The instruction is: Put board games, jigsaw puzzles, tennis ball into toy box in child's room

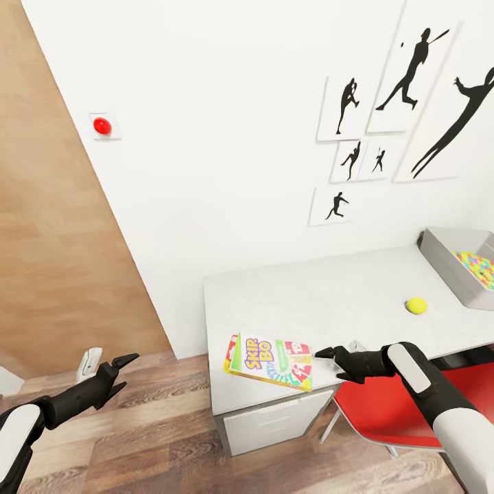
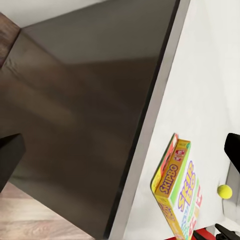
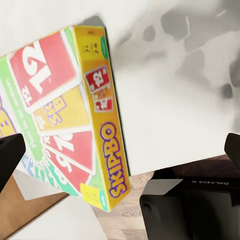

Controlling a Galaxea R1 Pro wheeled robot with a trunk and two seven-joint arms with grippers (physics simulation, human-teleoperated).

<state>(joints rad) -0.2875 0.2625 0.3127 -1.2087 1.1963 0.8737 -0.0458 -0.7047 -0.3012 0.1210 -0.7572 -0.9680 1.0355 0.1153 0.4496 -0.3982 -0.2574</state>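
Flat on the table (image 1: 343,295) by its near corner, SKIP-BO game (image 1: 271,360), long axis along that front edge, just beside right gripper (image 1: 322,355), jaws apart and empty; left gripper (image 1: 127,360) well apart, jaws unclear.

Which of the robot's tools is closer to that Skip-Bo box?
The right tool sits just beside the Skip-Bo box on the table; the left tool hangs away over the floor.

SKIP-BO box (image 1: 272,361) flat at table (image 1: 329,288) corner, ball (image 1: 416,305) near tray (image 1: 449,264).
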